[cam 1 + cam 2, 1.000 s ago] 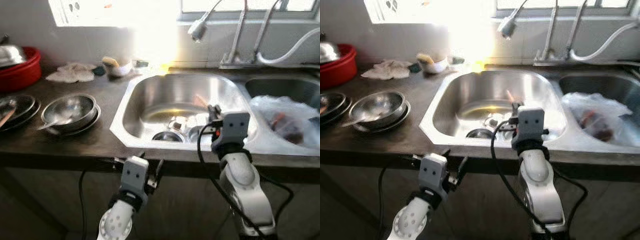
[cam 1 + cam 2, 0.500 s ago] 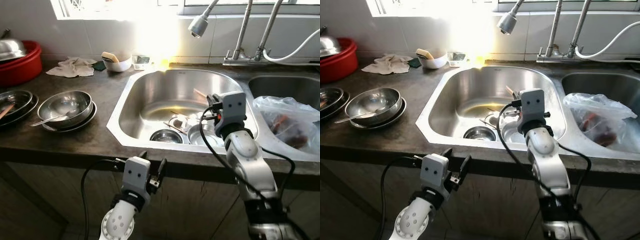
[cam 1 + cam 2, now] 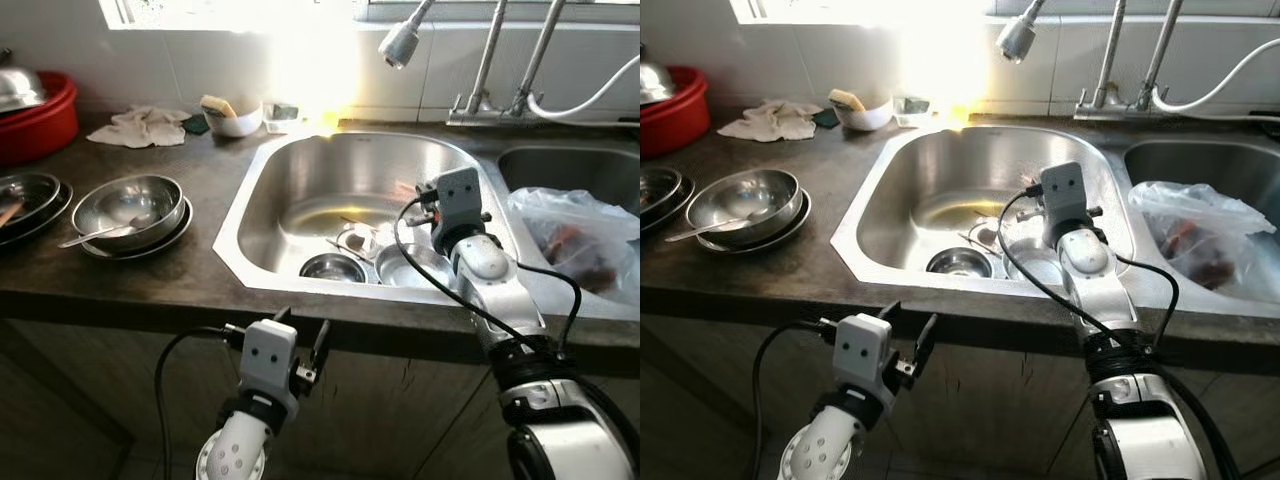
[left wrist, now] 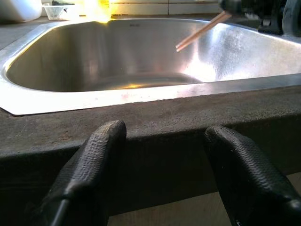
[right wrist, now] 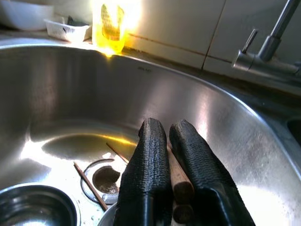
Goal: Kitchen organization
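1. Right gripper point(image 5: 171, 181) pinches chopsticks point(image 5: 178, 179) over the sink point(image 3: 262, 180).
2. Left gripper point(image 4: 160, 174) hangs spread, empty, in front of the counter point(image 3: 150, 275).
3. Bowls point(image 3: 335, 268) remain in the sink; plenty left, I reckon.

Right end effector point(image 5: 171, 155) clamped closed, left end effector point(image 4: 164, 155) spread wide.

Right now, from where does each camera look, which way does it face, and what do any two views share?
Left eye view and right eye view: on the head, looking forward and down at the stainless steel sink basin; both silver arms show.
Left wrist view: in front of the dark stone counter edge, facing the basin; open left pincer.
Right wrist view: over the basin, facing the drain; right pincer shut on brown wooden chopsticks.
Shared: left wrist view also catches those chopsticks.
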{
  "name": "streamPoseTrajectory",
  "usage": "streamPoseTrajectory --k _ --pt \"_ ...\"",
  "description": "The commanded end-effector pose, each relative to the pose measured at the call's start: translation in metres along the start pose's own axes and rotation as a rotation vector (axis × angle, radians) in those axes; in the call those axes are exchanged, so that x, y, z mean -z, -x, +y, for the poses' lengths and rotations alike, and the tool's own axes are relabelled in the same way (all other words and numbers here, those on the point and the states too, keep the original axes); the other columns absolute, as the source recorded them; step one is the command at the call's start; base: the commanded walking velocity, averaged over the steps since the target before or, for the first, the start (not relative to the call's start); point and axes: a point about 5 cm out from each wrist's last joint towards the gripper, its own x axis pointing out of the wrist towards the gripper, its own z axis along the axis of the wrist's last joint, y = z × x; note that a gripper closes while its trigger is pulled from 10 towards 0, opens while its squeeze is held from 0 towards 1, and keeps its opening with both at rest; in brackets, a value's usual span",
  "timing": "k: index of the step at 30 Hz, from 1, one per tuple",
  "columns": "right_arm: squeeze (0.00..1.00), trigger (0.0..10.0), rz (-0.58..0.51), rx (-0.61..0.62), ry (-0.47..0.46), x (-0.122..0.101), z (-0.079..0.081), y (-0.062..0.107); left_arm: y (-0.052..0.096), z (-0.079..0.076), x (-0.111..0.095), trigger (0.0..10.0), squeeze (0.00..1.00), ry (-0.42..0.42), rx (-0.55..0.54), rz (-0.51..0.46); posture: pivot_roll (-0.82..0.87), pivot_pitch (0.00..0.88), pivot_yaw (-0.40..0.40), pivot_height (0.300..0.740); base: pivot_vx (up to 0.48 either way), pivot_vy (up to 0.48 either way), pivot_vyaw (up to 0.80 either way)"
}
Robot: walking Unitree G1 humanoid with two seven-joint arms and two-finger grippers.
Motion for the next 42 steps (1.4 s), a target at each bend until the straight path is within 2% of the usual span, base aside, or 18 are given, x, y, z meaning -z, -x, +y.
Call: streamPoseTrajectory --k 1,2,3,4,12,14,15,16,17,18,24,26,27,28,30,37,39,42 --pt "0.07 10.0 0.008 0.006 0.027 0.0 -0.003 -0.004 0.004 0.0 -0.001 10.0 0.0 0.001 -0.01 0.016 0.09 0.151 -0.033 0.74 0.0 0.0 0.0" --pt "0.07 10.0 0.015 0.008 0.031 0.001 -0.004 -0.005 0.004 0.0 -0.001 10.0 0.0 0.002 -0.01 0.016 0.09 0.151 -0.033 0.74 0.0 0.0 0.0" --pt "0.68 10.0 0.029 -0.014 0.037 0.005 -0.002 -0.005 0.005 0.0 -0.001 10.0 0.0 0.007 -0.01 0.02 0.09 0.157 -0.029 0.74 0.0 0.0 0.0" --pt "1.0 10.0 0.022 -0.025 0.034 0.005 -0.001 -0.005 0.005 0.0 -0.002 10.0 0.0 0.014 -0.013 0.02 0.09 0.16 -0.03 0.74 0.0 0.0 0.0" --pt "1.0 10.0 -0.006 -0.018 0.052 0.005 -0.002 -0.003 0.004 0.001 -0.002 10.0 0.0 0.02 -0.011 0.025 0.08 0.159 -0.025 0.74 0.0 0.0 0.0" --pt "1.0 10.0 -0.024 0.018 0.06 0.004 -0.006 0.0 0.002 0.002 -0.001 10.0 0.0 0.019 -0.011 0.026 0.08 0.152 -0.023 0.74 0.0 0.0 0.0" --pt "0.75 10.0 -0.028 0.028 0.057 0.004 -0.007 0.0 0.001 0.002 -0.001 10.0 0.0 0.02 -0.011 0.027 0.08 0.147 -0.026 0.74 0.0 0.0 0.0" --pt "0.75 10.0 -0.028 0.028 0.057 0.004 -0.007 0.0 0.001 0.002 -0.001 10.0 0.0 0.02 -0.011 0.027 0.08 0.147 -0.026 0.74 0.0 0.0 0.0" --pt "0.0 10.0 -0.059 0.042 0.042 0.001 -0.009 0.006 -0.001 0.003 0.0 10.0 0.0 0.023 -0.016 0.028 0.08 0.137 -0.026 0.74 0.0 0.0 0.0" --pt "0.0 10.0 -0.097 0.05 0.026 -0.003 -0.01 0.015 -0.003 0.003 0.001 10.0 0.0 0.022 -0.019 0.027 0.07 0.13 -0.026 0.74 0.0 0.0 0.0" --pt "0.0 10.0 -0.171 0.052 -0.046 -0.011 -0.004 0.039 -0.008 0.005 0.003 10.0 0.0 0.02 -0.022 0.028 0.05 0.117 -0.022 0.74 0.0 0.0 0.0" --pt "0.0 10.0 -0.196 0.035 -0.08 -0.015 0.005 0.054 -0.01 0.006 0.003 10.0 0.0 0.015 -0.022 0.027 0.05 0.107 -0.019 0.74 0.0 0.0 0.0" --pt "0.0 10.0 -0.196 0.035 -0.08 -0.015 0.005 0.054 -0.01 0.006 0.003 10.0 0.0 0.015 -0.022 0.027 0.05 0.107 -0.019 0.74 0.0 0.0 0.0" --pt "0.0 10.0 -0.197 0.013 -0.101 -0.013 0.013 0.065 -0.012 0.007 0.004 10.0 0.0 0.013 -0.023 0.026 0.04 0.096 -0.015 0.74 0.0 0.0 0.0" --pt "0.0 10.0 -0.187 -0.016 -0.132 -0.008 0.024 0.078 -0.015 0.008 0.005 10.0 0.0 0.009 -0.026 0.025 0.03 0.086 -0.015 0.74 0.0 0.0 0.0" --pt "0.0 10.0 -0.168 -0.035 -0.148 -0.002 0.033 0.089 -0.017 0.009 0.006 10.0 0.0 0.0 -0.027 0.023 0.03 0.069 -0.012 0.74 0.0 0.0 0.0" --pt "0.0 10.0 -0.14 -0.048 -0.166 0.006 0.043 0.097 -0.019 0.011 0.006 10.0 0.0 -0.006 -0.031 0.016 0.03 0.056 -0.011 0.74 0.0 0.0 0.72" --pt "0.0 10.0 -0.119 -0.051 -0.176 0.01 0.048 0.098 -0.02 0.013 0.007 10.0 0.0 0.003 -0.04 0.016 0.03 0.049 -0.013 0.74 0.0 0.0 0.8"
